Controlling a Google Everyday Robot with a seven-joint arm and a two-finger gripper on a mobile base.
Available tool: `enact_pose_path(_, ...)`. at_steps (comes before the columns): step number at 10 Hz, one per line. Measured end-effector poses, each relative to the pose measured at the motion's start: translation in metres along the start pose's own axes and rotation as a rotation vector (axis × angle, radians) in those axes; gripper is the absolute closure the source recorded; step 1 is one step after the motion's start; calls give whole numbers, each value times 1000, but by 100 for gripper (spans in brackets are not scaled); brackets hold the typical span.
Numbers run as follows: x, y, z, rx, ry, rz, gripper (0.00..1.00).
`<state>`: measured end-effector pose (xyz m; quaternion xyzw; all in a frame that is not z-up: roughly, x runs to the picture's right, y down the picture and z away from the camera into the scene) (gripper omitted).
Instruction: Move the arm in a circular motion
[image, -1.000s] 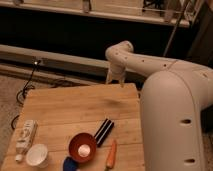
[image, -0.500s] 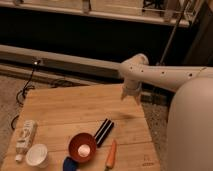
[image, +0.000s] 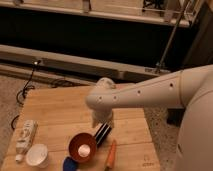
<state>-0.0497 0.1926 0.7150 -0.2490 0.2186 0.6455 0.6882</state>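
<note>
My gripper (image: 102, 120) hangs low over the middle of the wooden table (image: 60, 107), pointing down; I cannot tell how it is set or whether it grips anything. Just beside it, toward the table's near edge, lies a dark slim object (image: 103, 134), touching a brown bowl (image: 82, 146) with a small white thing inside. An orange carrot (image: 111, 154) lies near the bowl's right. A white cup (image: 37, 155) and a white bottle (image: 25, 137) sit near the table's left edge. My arm (image: 145, 92) stretches back from the gripper to the table's right side.
</note>
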Motion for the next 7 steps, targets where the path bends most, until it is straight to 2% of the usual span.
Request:
enact_pose_path(1, 16, 43, 2, -39, 16, -82, 35)
enact_pose_path(3, 18, 101, 0, -95, 23, -181, 35)
enact_pose_path(4, 5, 123, -5, -120, 8, -215, 35)
enact_pose_path(5, -19, 139, -11, -140, -17, -236, 35)
enact_pose_path(6, -48, 144, -19, -159, -41, -239, 35)
enact_pose_path(7, -82, 138, -27, -172, -72, -225, 35)
